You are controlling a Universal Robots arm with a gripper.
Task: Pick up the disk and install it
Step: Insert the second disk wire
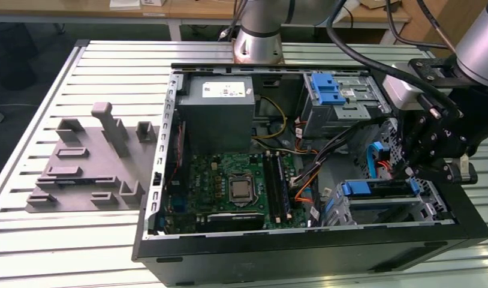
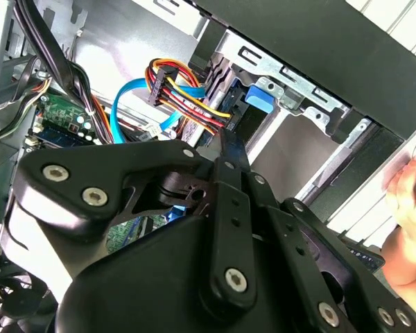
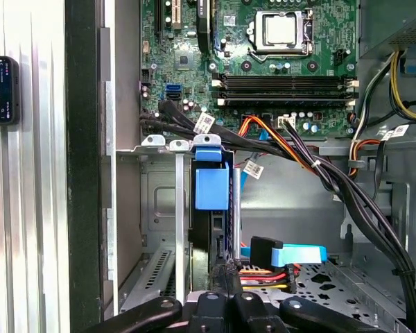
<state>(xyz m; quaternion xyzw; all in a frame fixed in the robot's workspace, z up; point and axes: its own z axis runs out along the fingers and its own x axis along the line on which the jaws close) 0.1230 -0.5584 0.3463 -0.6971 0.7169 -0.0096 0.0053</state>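
Note:
The disk (image 3: 209, 236) stands on edge inside a slot of the metal drive cage (image 3: 159, 229), its blue carrier tab (image 3: 211, 186) at the far end. In the exterior view the disk (image 1: 380, 191) lies in the case's lower-right bay, showing its blue-framed edge. My gripper (image 3: 227, 277) is shut, its black fingers (image 3: 246, 305) together and the tips right at the disk's near edge. In the second wrist view my gripper (image 2: 227, 142) points at the same slot, just short of the blue tab (image 2: 258, 97). From outside, my gripper (image 1: 416, 171) hangs over that bay.
Red, yellow and blue cables (image 3: 284, 260) run beside the slot. The motherboard (image 1: 232, 186), power supply (image 1: 220, 108) and a second blue-latched cage (image 1: 340, 99) fill the case. A grey fixture (image 1: 92, 162) sits on the slatted table. A person's hand (image 2: 409, 201) rests outside the case wall.

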